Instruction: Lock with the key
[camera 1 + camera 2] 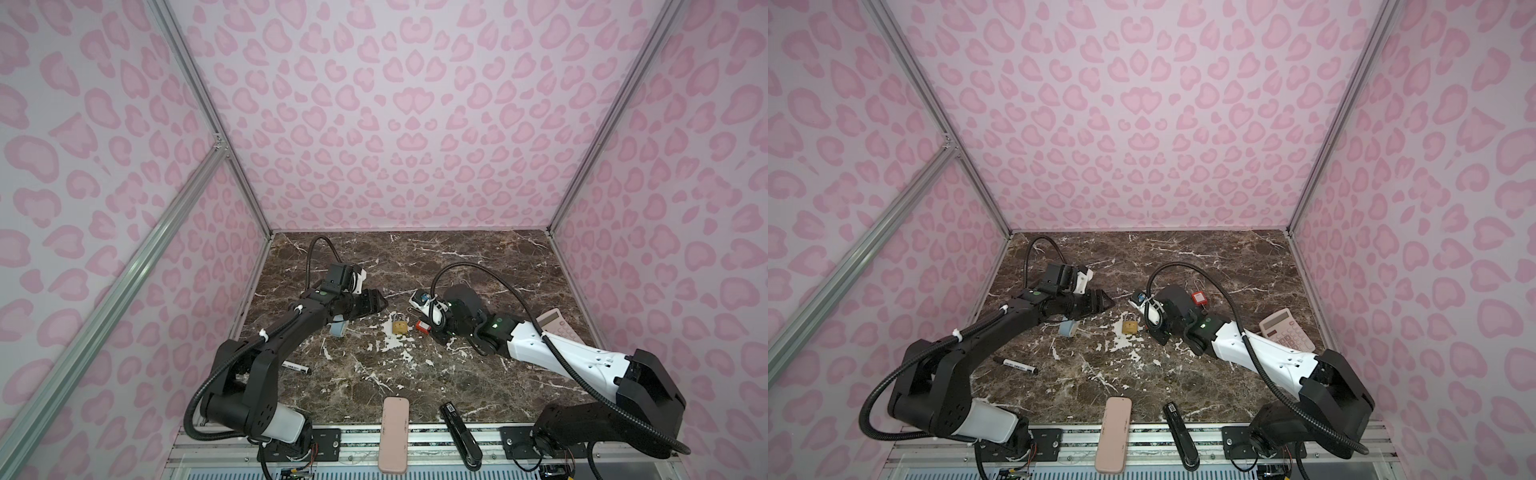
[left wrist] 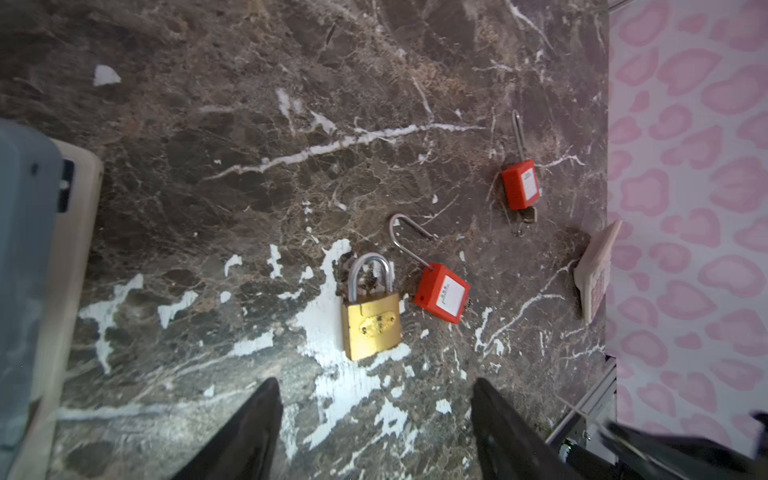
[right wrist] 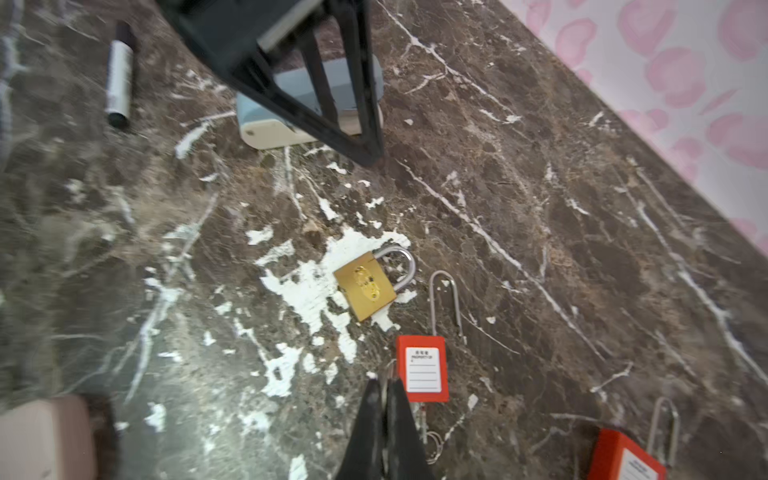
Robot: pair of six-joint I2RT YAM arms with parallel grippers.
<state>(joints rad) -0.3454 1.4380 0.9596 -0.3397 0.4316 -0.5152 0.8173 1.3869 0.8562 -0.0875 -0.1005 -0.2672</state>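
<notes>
A red padlock [image 3: 422,368] lies flat on the marble table [image 1: 415,374], its long shackle [image 3: 444,299] swung open. Its key [image 3: 423,419] sticks out of the bottom of the body, with a wire ring on it. My right gripper [image 3: 384,380] is shut, its tips well above the table, in the wrist view beside that bottom corner and next to the key; nothing shows between the fingers. In a top view the same red padlock [image 1: 422,325] peeks out beside the right wrist. My left gripper [image 2: 376,384] hovers open, a little short of a brass padlock [image 2: 371,328], and holds nothing.
A second red padlock [image 1: 1199,298] with a key lies behind the right wrist. A blue-and-white device [image 1: 337,328] sits under the left arm, a marker [image 1: 296,366] nearer the front. A pink calculator [image 1: 559,328] is at the right wall. A pink case [image 1: 394,434] and black stapler [image 1: 459,434] lie at the front edge.
</notes>
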